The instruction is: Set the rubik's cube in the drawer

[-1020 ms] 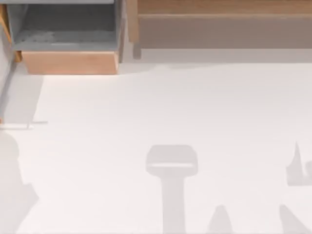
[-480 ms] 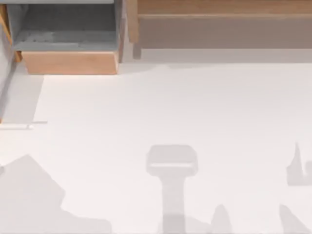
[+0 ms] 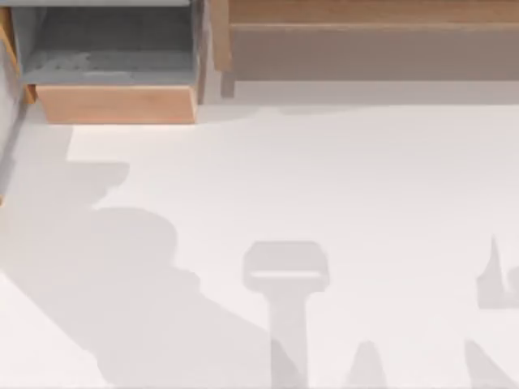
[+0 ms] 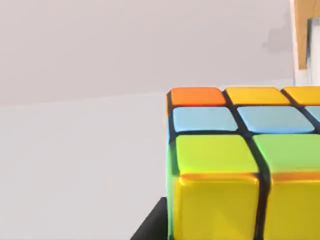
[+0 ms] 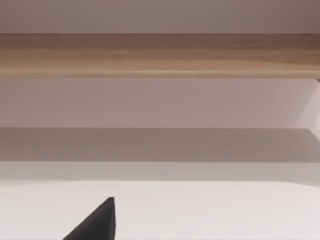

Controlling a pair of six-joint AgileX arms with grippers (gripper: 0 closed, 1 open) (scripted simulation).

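Rubik's cube (image 4: 235, 165) sits right up against the left wrist cam: orange, yellow, pale blue and green tiles w/ dark grid lines, one yellow face nearest. A dark wedge, prob. a finger of the left gripper, shows at the cube's lower edge. Judging by that closeness the cube is likely carried by the left arm, but whether the fingers are clamped on it or just beside it, can't tell. A slice of tan wood panel (image 4: 306, 32) stands beyond the cube, so the arm seems pointed toward the furniture.

Drawer (image 3: 115, 104) is at the far left of the top view, pulled out: tan front panel, grey walls and floor, no cube inside it. Open like that so the cube can go in from above. A broad arm shadow runs across the left side of the surface (image 3: 365, 178) toward the drawer, which fits a carry in progress; task not yet done, placing is what's left.

Long brown wooden shelf (image 3: 365, 32) runs along the far edge, just right of the drawer; the right wrist cam faces it, w/ one dark finger tip (image 5: 97, 222) low in that view. Right fingers wide or narrow: can't tell. Right arm looks parked.

Surface is plain white, wall behind pale grey
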